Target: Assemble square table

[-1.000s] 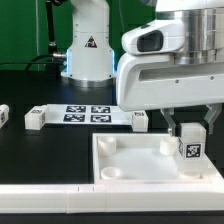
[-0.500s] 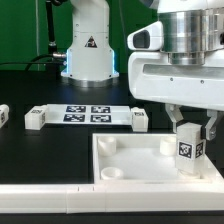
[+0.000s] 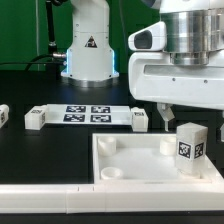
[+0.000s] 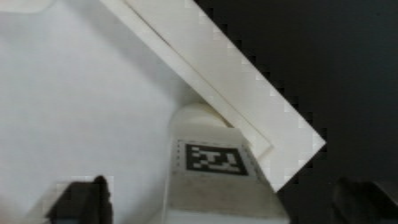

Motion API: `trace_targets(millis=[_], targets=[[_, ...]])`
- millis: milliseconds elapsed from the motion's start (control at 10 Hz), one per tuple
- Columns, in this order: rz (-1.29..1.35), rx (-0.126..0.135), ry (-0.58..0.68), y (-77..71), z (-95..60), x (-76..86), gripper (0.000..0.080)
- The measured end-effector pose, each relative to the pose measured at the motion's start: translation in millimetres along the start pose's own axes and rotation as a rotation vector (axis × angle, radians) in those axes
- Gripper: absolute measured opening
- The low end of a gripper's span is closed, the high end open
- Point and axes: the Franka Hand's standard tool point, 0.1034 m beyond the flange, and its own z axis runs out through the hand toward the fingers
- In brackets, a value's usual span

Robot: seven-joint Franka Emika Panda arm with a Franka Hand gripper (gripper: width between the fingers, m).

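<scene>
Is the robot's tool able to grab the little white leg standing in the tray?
Probably yes. The tool hangs open right over the leg, one finger on each side of it, and nothing else sits between them in either view.

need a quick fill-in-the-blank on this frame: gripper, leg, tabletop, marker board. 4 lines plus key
1. The gripper above the leg is ____.
2. The leg stands ____ in the tabletop.
3. The leg sits in a tabletop corner on the exterior view's ____ side.
4. The marker board carries ____ tags.
Missing words: open; upright; right; four.
</scene>
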Motion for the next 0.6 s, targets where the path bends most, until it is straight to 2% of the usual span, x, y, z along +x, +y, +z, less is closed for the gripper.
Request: trace_targets(millis=[300,600], targets=[[-0.264,-0.002,0.002,0.5,0.1,0.6,0.0646],[-0.664,-0.032,-0.001,3.7,0.4,1.1,0.0649]])
